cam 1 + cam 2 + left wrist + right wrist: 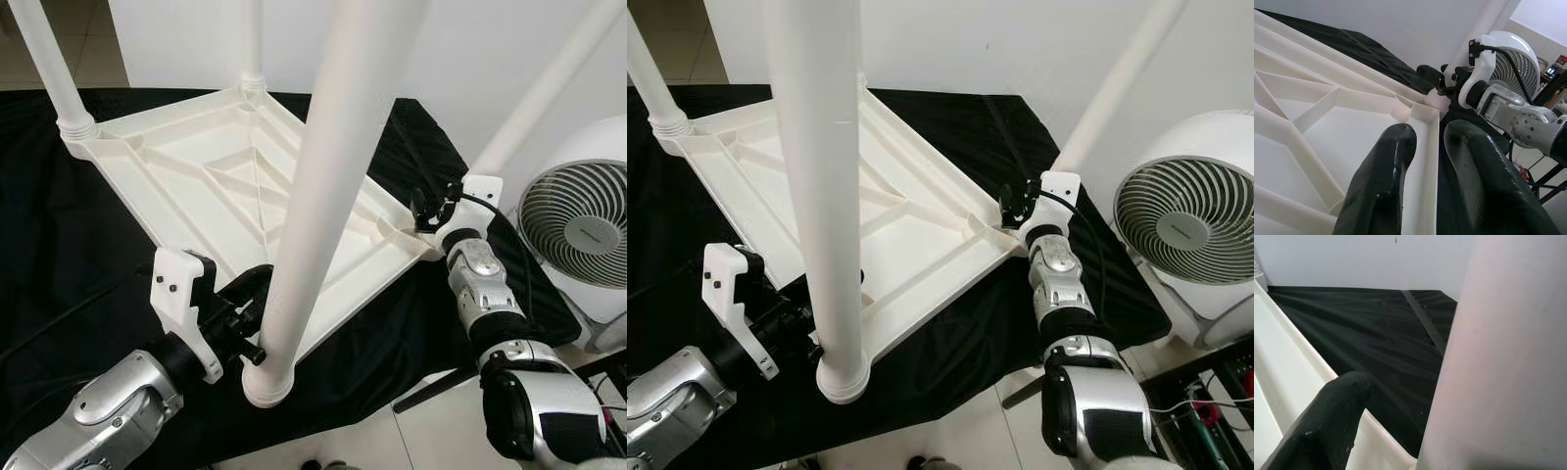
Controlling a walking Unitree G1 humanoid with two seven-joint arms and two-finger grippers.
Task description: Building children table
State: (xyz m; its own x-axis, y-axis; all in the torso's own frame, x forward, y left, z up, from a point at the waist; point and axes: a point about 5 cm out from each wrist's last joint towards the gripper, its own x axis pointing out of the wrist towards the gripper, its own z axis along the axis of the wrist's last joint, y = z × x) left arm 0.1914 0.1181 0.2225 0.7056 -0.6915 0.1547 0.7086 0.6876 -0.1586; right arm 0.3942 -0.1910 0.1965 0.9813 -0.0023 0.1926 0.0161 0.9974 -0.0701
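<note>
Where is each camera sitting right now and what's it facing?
Head eyes: look down on the upturned white tabletop with legs up; left gripper and right gripper at its corners.
Left wrist: looks along its open fingers above the tabletop's rim, toward the right gripper.
Right wrist: beside a leg, facing black cloth.
All share the tabletop.

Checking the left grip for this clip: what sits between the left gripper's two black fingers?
In the left wrist view, nothing sits between the left gripper fingers; the raised white edge rim of the upside-down tabletop lies below them.
</note>
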